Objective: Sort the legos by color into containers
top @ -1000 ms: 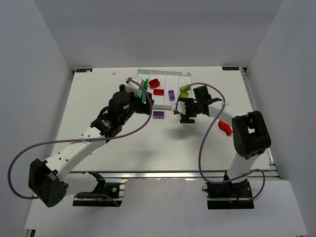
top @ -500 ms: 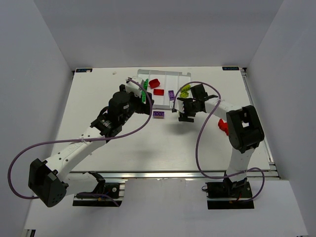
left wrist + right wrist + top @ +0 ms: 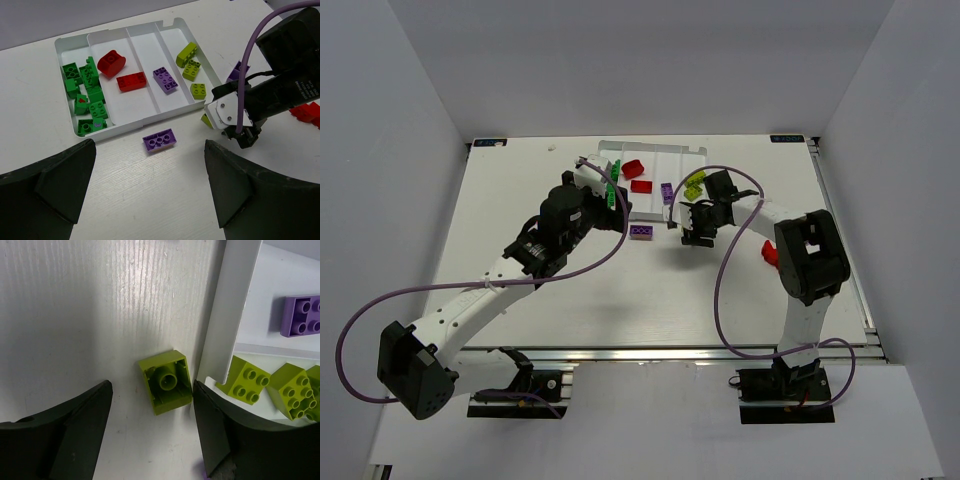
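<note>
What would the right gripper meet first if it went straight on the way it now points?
Probably the upturned yellow-green brick, which lies on the table beside the tray corner. The right gripper has its open jaws on either side of it.

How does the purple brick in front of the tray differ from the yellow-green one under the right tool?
The purple brick is oblong, hollow underside up; the yellow-green brick is square, hollow underside showing. The purple brick lies apart from the tray's near wall; the yellow-green brick sits close against the tray's corner, between the right tool's open fingers. Both rest on the table, outside the tray.
</note>
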`<action>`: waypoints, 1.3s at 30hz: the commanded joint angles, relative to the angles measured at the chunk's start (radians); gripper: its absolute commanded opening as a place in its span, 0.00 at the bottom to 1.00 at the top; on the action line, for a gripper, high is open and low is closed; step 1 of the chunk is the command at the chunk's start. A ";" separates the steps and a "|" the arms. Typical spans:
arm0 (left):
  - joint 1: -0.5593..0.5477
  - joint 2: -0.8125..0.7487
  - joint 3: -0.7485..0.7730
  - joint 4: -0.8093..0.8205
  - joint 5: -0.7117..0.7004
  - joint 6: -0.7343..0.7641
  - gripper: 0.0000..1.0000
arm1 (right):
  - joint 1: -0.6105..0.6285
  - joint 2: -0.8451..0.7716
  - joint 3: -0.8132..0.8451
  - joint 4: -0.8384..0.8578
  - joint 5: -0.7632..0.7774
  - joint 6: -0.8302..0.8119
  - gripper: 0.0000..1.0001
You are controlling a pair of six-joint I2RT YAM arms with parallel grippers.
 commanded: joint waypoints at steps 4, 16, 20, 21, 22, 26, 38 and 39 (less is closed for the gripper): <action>0.005 -0.036 -0.007 0.006 0.017 0.005 0.98 | -0.005 -0.022 -0.008 -0.081 -0.016 -0.061 0.69; 0.004 -0.036 -0.005 0.007 0.015 0.005 0.98 | -0.005 0.033 0.057 -0.141 -0.044 -0.014 0.53; 0.004 -0.036 -0.007 0.007 0.015 0.005 0.98 | -0.008 0.027 0.074 -0.153 -0.067 0.005 0.40; 0.004 -0.036 -0.005 0.006 0.015 0.005 0.98 | -0.009 0.023 0.077 -0.162 -0.079 0.011 0.34; 0.005 -0.036 -0.005 0.006 0.017 0.005 0.98 | -0.015 0.014 0.087 -0.169 -0.091 0.020 0.30; 0.004 -0.038 -0.005 0.007 0.017 0.005 0.98 | -0.049 -0.025 0.126 -0.185 -0.209 0.084 0.13; 0.004 -0.032 -0.005 0.006 0.017 0.007 0.98 | -0.126 -0.105 0.092 0.353 -0.084 0.811 0.06; 0.005 -0.032 -0.005 0.006 0.014 0.007 0.98 | -0.126 -0.083 0.100 0.362 -0.064 0.871 0.08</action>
